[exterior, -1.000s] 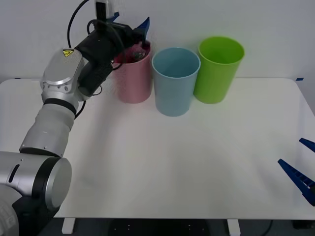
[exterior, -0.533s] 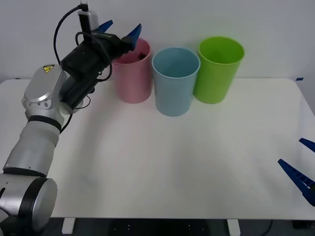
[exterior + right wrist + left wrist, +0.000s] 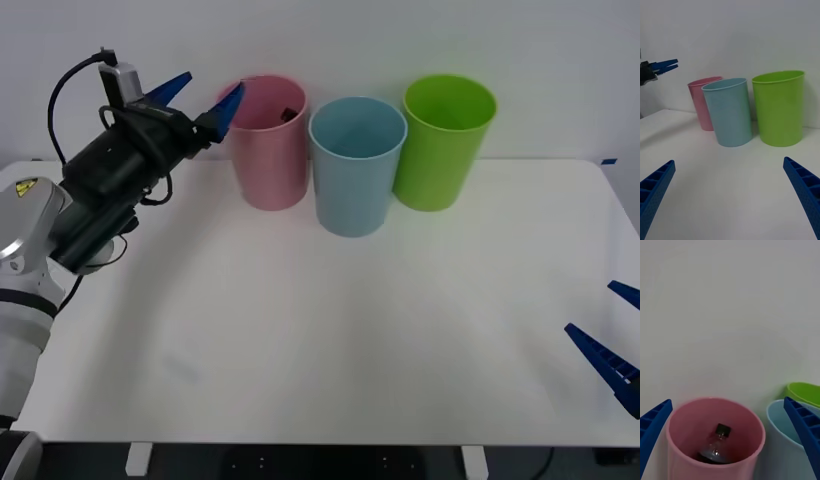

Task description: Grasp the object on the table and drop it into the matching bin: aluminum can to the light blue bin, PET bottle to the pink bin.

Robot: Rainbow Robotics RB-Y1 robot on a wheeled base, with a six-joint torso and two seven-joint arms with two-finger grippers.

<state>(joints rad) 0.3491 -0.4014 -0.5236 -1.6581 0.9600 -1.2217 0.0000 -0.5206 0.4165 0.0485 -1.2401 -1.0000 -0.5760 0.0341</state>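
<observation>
Left gripper [image 3: 200, 93], blue ribbed fingers spread wide and holding nothing, hangs left of the tall pink plastic bin [image 3: 270, 141], having drawn back leftward from its rim since the earlier frames. Inside that bin lies the small clear PET bottle [image 3: 715, 448] with black cap and dark liquid. Rightward stand the pale blue bin [image 3: 356, 165] and lime green bin [image 3: 443, 141] on the white table [image 3: 330, 330]. Right gripper [image 3: 612, 340] waits open at the table's right edge.

Light is bright, even and diffuse; the white table [image 3: 330, 330] shows no glare. Shadows beneath the pink bin [image 3: 268, 145] are faint and soft; focus stays crisp.
</observation>
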